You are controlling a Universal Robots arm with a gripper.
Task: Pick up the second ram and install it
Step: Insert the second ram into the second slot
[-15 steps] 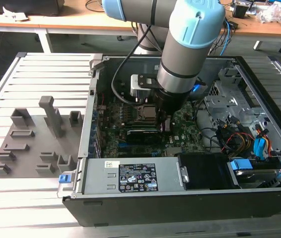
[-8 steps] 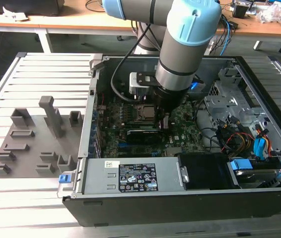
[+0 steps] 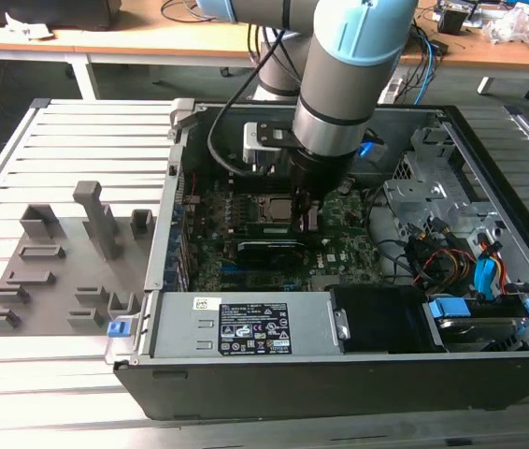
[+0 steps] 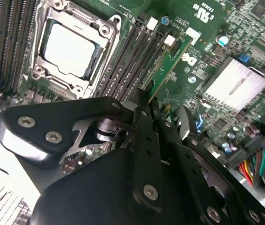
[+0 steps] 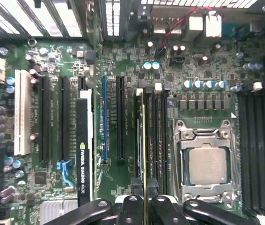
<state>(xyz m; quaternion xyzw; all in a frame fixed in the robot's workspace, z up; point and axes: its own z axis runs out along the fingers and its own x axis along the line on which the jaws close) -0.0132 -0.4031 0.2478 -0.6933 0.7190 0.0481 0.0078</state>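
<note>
The second ram (image 5: pixel 143 154) sits edge-on, pinched between the gripper (image 5: pixel 143 202) fingers, which are closed tight on its end, and it hangs right over the memory slots (image 5: pixel 158 136) just beside the CPU socket (image 5: pixel 207 164) inside the open computer case (image 3: pixel 246 393). By my read we're in the install step: what's needed now is keeping the stick square to its slot for an even, straight seating.

The arm (image 3: pixel 339 84) was chunky silver-grey with light-blue joint caps — black cable looped alongside, matte-black screw-studded gripper (image 4: pixel 146 117) linkages.
</note>
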